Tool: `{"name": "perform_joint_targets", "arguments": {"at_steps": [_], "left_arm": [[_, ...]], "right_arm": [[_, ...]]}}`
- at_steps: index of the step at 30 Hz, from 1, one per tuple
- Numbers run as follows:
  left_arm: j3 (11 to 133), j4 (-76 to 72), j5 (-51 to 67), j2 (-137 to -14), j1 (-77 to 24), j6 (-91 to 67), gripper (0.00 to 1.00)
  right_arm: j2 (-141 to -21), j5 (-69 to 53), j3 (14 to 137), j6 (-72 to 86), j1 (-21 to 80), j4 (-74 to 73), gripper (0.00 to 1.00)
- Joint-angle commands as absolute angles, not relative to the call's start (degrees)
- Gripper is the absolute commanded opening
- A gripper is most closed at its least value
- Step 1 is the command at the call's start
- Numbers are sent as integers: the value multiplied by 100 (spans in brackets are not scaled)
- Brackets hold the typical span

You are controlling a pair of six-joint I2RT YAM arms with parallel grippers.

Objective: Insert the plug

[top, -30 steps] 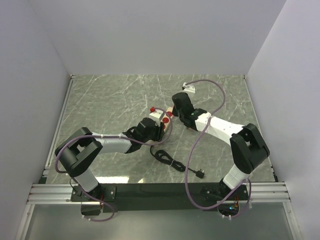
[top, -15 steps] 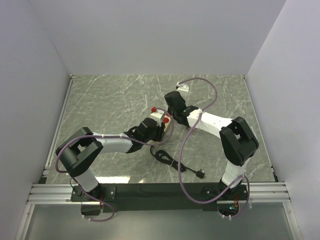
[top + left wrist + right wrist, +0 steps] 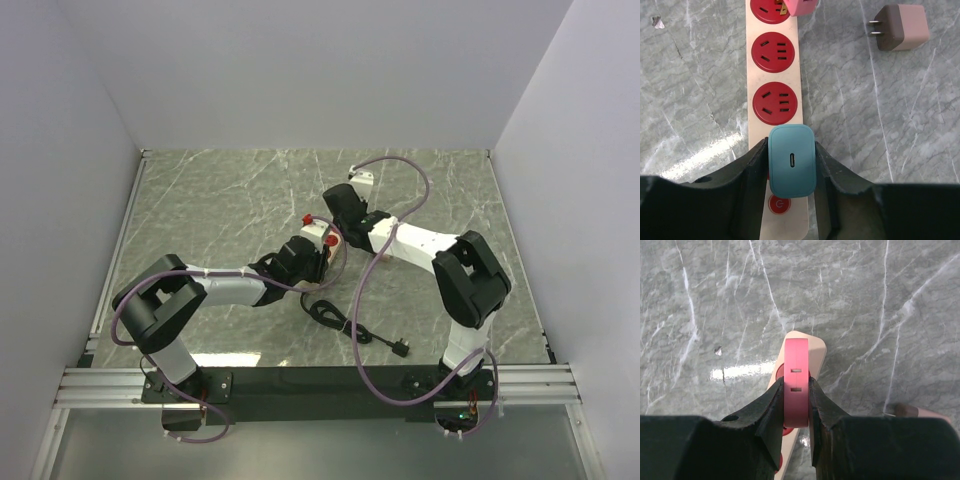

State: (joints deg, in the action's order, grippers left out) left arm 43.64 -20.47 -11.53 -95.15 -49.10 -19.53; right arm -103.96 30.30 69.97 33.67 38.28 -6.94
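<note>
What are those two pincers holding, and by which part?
Left pincer: teal charger, by its sides. Right pincer: pink plug, by its broad faces.

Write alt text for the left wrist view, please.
The left gripper grips a teal charger over a red-socketed power strip. A pink plug sits at the strip's far end, and a brown-and-pink adapter lies on the marble table.
</note>
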Motion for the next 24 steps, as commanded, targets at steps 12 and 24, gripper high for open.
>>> {"name": "perform_joint_targets", "arguments": {"at_steps": [12,24], "left_arm": [[4483,-1925,-791,-9642,-5071,-2180,41],[4421,-1986,-835,-9598,-5080,-2302,41]], "right_arm": [[-10591,3718,7409,3612,3893,-940,0],[-10415,4069,7453,3788,4008,-984,0]]}}
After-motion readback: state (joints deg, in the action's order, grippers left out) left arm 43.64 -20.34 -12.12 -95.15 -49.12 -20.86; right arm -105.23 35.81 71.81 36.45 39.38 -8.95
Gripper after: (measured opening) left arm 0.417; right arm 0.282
